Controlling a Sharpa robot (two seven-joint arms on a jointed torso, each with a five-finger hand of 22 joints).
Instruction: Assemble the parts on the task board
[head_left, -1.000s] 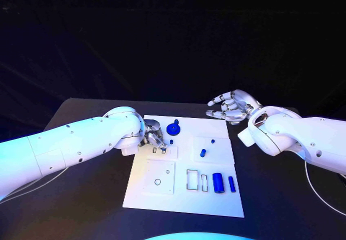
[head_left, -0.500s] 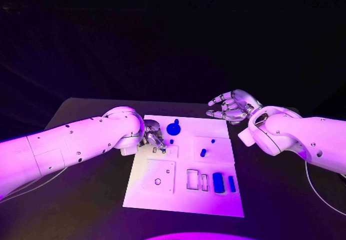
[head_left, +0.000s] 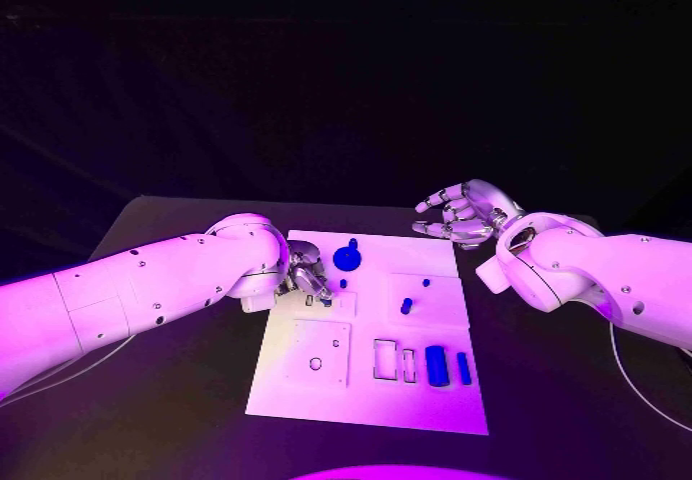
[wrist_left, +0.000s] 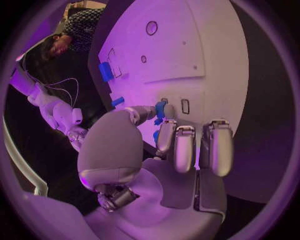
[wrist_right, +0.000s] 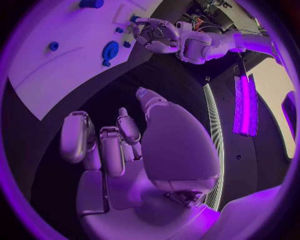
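Note:
The white task board (head_left: 310, 395) lies mid-table. My left hand (head_left: 304, 276) hovers over the board's left edge and pinches a small blue part (wrist_left: 160, 109) between thumb and a finger, close to a small rectangular slot (wrist_left: 185, 106). A round blue part (head_left: 348, 257) stands near the board's far edge, also seen as the round blue part (wrist_right: 110, 51). A blue peg (head_left: 407, 305) sits mid-board. Two blue blocks (head_left: 436, 364) lie at the right, beside empty rectangular slots (head_left: 385, 360). My right hand (head_left: 462, 215) hangs above the far right corner, fingers apart and empty.
A raised square panel (head_left: 319, 352) with a round hole and a small hole occupies the board's near left. Bare black table (head_left: 173, 400) surrounds the board on all sides. My left hand (wrist_right: 156, 35) appears far off in the right wrist view.

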